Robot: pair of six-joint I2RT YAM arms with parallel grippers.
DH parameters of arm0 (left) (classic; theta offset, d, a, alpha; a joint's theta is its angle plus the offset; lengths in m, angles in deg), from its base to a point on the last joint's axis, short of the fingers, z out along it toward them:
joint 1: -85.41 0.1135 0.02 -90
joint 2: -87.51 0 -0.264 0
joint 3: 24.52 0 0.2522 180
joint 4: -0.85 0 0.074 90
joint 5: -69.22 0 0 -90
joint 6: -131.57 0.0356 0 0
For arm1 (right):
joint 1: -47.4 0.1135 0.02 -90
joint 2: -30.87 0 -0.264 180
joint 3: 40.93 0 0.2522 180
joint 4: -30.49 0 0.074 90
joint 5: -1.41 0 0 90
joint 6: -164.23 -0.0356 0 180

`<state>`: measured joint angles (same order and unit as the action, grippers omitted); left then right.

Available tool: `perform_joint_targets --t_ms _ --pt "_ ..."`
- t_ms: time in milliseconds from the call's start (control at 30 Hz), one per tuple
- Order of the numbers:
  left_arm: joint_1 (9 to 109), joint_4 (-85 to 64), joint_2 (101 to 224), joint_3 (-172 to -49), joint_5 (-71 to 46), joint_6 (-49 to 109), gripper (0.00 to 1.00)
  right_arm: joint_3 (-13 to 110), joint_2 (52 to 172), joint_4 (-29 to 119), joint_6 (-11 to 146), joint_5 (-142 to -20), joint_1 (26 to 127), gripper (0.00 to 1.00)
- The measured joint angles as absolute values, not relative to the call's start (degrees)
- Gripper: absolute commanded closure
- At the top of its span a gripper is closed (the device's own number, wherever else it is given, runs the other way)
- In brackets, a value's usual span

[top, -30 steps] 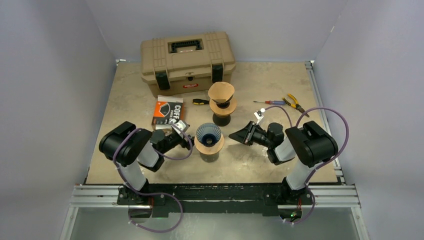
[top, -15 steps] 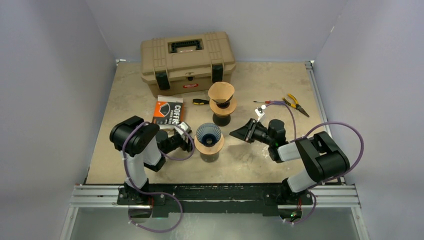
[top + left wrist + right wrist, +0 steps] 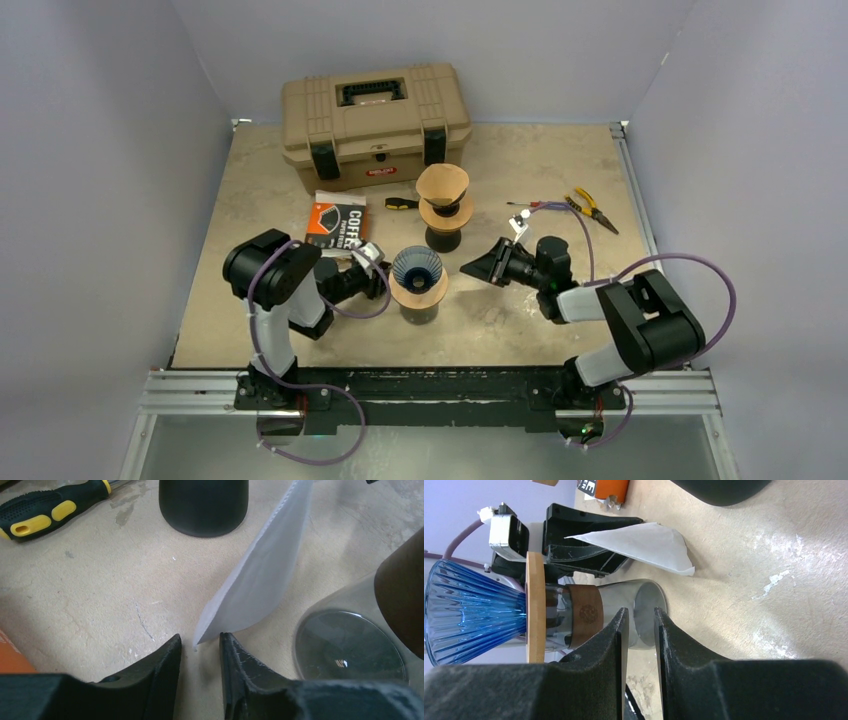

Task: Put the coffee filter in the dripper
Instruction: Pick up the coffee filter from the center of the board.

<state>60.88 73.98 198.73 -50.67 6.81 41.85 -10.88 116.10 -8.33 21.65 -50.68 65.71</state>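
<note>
Left wrist: white coffee filter [image 3: 260, 575] stands on edge on the worktop [image 3: 100, 580]. Its lower corner sits between the left claw [image 3: 198, 641] jaws, which are narrowly parted, not clamped. Blue dripper [image 3: 469, 605] just beside. Right claw [image 3: 641, 614] slightly parted, grasping nothing.

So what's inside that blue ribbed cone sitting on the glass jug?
Nothing visible: from above, the blue cone shows only its bare ribbed walls, its very bottom too dark to read. The white paper filter stands outside it, its corner between the fingertips of the left gripper.
</note>
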Motion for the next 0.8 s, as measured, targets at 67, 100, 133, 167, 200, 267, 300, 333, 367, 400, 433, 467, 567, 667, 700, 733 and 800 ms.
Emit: perform_joint_targets --t_ms 67,100,133,167,200,267,300,333,367,400,433,467,567,667,700,733,800 --pt "60.9 74.0 198.6 -50.7 7.3 42.3 0.83 -10.5 115.6 -7.5 22.0 -50.9 65.7 0.72" --pt "60.9 74.0 198.5 -50.7 7.5 42.4 0.89 -10.4 115.4 -7.1 22.2 -51.1 65.7 0.72" --pt "60.9 74.0 198.2 -50.6 7.8 42.7 0.94 -10.2 115.1 -6.6 22.4 -51.3 65.7 0.71" --pt "60.9 74.0 198.0 -50.6 8.1 42.8 1.0 -10.1 114.7 -6.1 22.6 -51.6 65.7 0.71" --pt "60.9 74.0 197.7 -50.6 8.5 42.9 1.0 -10.0 114.4 -5.7 22.9 -51.7 65.7 0.71" --pt "60.9 74.0 197.0 -50.5 9.1 43.1 1.0 -9.8 113.5 -4.7 23.5 -51.8 65.7 0.71" --pt "60.9 74.0 196.6 -50.4 9.3 43.2 1.0 -9.7 113.0 -4.1 23.8 -51.9 65.7 0.7" --pt "60.9 74.0 196.3 -50.3 9.4 43.2 1.0 -9.5 112.5 -3.3 24.1 -52.0 65.7 0.7" --pt "60.9 74.0 195.9 -50.0 9.5 43.2 1.0 -9.3 112.0 -2.5 24.6 -52.1 65.7 0.69" --pt "60.9 74.0 195.6 -49.8 9.5 43.3 1.0 -9.1 111.4 -1.9 25.0 -52.3 65.7 0.67" --pt "60.9 74.0 195.1 -49.6 9.5 43.3 1.0 -8.9 110.9 -1.0 25.6 -52.8 65.7 0.63" --pt "60.9 74.0 194.6 -49.4 9.5 43.3 1.0 -8.6 110.5 -0.2 26.1 -53.2 65.7 0.59" --pt "60.9 74.0 193.0 -48.6 9.5 43.3 1.0 -7.6 109.1 2.5 28.1 -54.1 65.7 0.49" --pt "60.9 74.0 191.5 -47.7 9.5 43.3 0.83 -6.5 108.1 5.1 30.6 -55.8 65.7 0.42" --pt "60.9 74.0 191.3 -47.6 9.5 43.4 0.73 -6.1 108.0 5.7 31.3 -56.1 65.7 0.41" --pt "60.9 74.0 191.1 -47.4 9.5 43.4 0.65 -5.7 108.0 6.4 32.0 -56.3 65.7 0.4" --pt "60.9 74.0 191.0 -47.0 9.2 43.6 0.48 -5.2 108.0 7.6 33.3 -56.6 65.7 0.4"
